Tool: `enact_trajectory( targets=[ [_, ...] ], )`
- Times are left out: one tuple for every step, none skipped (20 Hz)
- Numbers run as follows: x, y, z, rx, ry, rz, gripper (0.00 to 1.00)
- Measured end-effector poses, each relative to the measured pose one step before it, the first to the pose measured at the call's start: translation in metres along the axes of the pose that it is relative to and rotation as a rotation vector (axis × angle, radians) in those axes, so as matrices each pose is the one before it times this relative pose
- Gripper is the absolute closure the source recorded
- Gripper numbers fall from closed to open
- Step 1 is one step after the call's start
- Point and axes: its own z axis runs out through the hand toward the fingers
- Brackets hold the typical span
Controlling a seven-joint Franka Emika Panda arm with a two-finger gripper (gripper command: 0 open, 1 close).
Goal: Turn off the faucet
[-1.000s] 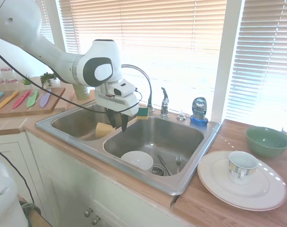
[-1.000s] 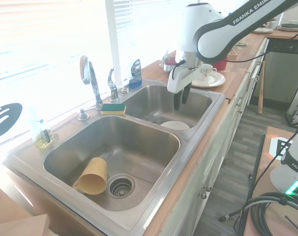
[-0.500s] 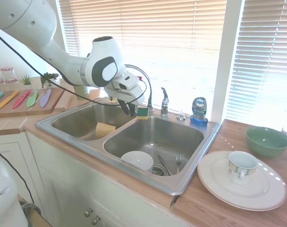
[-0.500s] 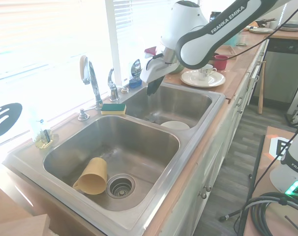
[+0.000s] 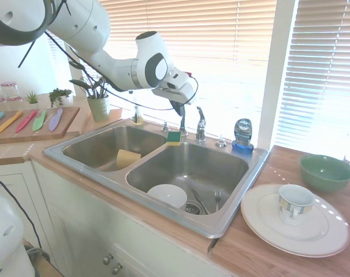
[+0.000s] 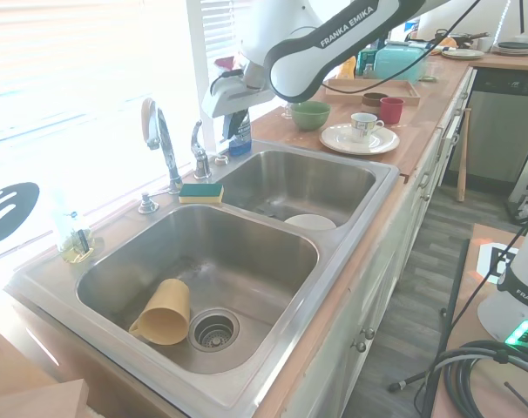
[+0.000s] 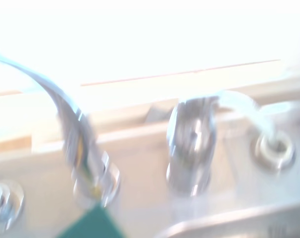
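The faucet's chrome gooseneck spout [image 5: 182,122] [image 6: 162,139] rises behind the divider of the double sink [image 5: 233,222]. Its short curved lever handle [image 5: 201,123] [image 6: 199,148] stands just to the right of the spout's base in the first exterior view. My gripper [image 5: 178,107] [image 6: 239,117] hangs in the air above the sink's back rim, close over the spout base and a little short of the lever, touching neither. The blurred wrist view shows the spout [image 7: 73,129] and the lever handle [image 7: 192,144] from close by. I cannot make out a stream of water.
A green-and-yellow sponge [image 5: 174,137] lies on the back rim by the spout. The blue dish-soap bottle [image 5: 242,135] and a small pump [image 5: 220,141] stand beyond the lever. A white bowl [image 5: 167,195] and cutlery lie in the right basin, a yellow cup [image 5: 127,157] in the left.
The arm has swung toward the window. The gripper went from above the basin divider to just above the faucet's base.
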Motion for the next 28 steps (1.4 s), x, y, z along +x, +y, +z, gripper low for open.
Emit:
enact_trajectory(
  targets=[
    [0.00627, -0.00681, -0.00082, -0.00269, 0.00728, 0.00456, 1.00],
    [0.00486, -0.00633, 0.00009, -0.00140, 0.00488, 0.00481, 1.00],
    [0.00408, -0.00557, 0.00027, -0.00215, 0.00254, 0.00508, 1.00],
    [0.00404, -0.00543, -0.00021, -0.00029, 0.00205, 0.00464, 1.00],
    [0.00409, -0.00473, 0.00023, 0.00015, 0.00188, 0.00490, 1.00],
    [0.00401, -0.00422, 0.00009, 0.00234, 0.00158, 0.00624, 1.00],
    [0.00342, -0.00374, 0.00016, 0.00108, -0.00121, 0.00773, 1.00],
    [0.00305, -0.00349, -0.00027, 0.00190, -0.00083, 0.00707, 1.00],
    [0.00266, -0.00311, 0.00018, -0.00039, 0.00019, 0.00387, 1.00],
    [0.00223, -0.00306, 0.00034, -0.00094, 0.00046, 0.00234, 1.00],
    [0.00171, -0.00277, 0.00064, -0.00153, -0.00063, 0.00240, 1.00],
    [0.00130, -0.00218, 0.00205, -0.00177, -0.00357, 0.00442, 1.00],
    [0.00123, -0.00264, 0.00254, 0.00224, -0.00330, 0.00379, 1.00],
    [0.00090, -0.00264, 0.00298, 0.00039, -0.00194, 0.00202, 1.00],
    [0.00053, -0.00332, 0.00265, -0.00055, -0.00167, 0.00077, 1.00],
    [-0.00012, -0.00369, 0.00219, -0.00079, -0.00133, -0.00099, 1.00],
    [-0.00048, -0.00352, 0.00176, -0.00064, -0.00087, -0.00189, 1.00],
    [-0.00097, -0.00251, 0.00239, -0.00529, -0.00258, -0.00203, 1.00],
    [-0.00126, -0.00144, 0.00302, -0.00323, -0.00266, -0.00121, 1.00],
    [-0.00101, -0.00028, 0.00417, -0.00365, -0.00412, 0.00103, 1.00],
    [-0.00110, 0.00130, 0.00507, -0.00709, -0.00595, 0.00007, 1.00],
    [-0.00052, 0.00190, 0.00544, -0.00849, -0.00407, -0.00084, 1.00],
    [0.00012, 0.00188, 0.00484, -0.00672, -0.00265, -0.00084, 1.00],
    [0.00030, 0.00170, 0.00406, -0.00553, -0.00322, -0.00062, 1.00],
    [-0.00027, 0.00106, 0.00271, -0.00448, -0.00447, -0.00001, 1.00],
    [-0.00009, 0.00085, 0.00168, -0.00462, -0.00274, -0.00036, 1.00],
    [0.00020, 0.00061, 0.00078, -0.00328, -0.00085, -0.00076, 1.00],
    [0.00023, 0.00028, 0.00016, -0.00134, -0.00006, -0.00116, 1.00]
  ],
)
